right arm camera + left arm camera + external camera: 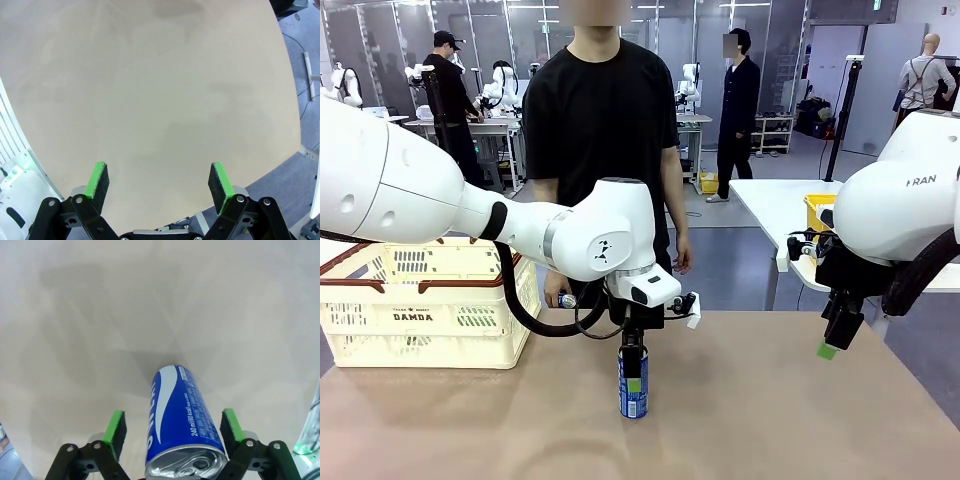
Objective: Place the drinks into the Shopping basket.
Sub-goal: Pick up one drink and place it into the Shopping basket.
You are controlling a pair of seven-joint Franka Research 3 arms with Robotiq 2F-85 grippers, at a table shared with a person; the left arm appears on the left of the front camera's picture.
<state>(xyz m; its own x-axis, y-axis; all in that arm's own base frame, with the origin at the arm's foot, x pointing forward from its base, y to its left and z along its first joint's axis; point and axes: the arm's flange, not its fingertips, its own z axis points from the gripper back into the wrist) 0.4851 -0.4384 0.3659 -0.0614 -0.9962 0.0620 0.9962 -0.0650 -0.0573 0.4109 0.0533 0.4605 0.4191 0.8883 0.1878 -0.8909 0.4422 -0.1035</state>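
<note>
A blue drink can (633, 400) with a silver top stands upright on the brown table, near the middle of its front. My left gripper (633, 375) reaches down over it from above. In the left wrist view the can (172, 405) sits between the green pads (115, 432), with a gap showing on each side, so my left gripper (173, 430) is open around it. My right gripper (834, 340) hangs open over the table's right edge with nothing in it (160, 185). The cream Shopping basket (420, 310), marked DAMDA, stands at the table's left.
A person in black stands at the far side, one hand (556, 292) low behind my left arm holding something small. A white side table with a yellow basket (817, 210) is at the back right. The table edge (295, 150) runs close under my right gripper.
</note>
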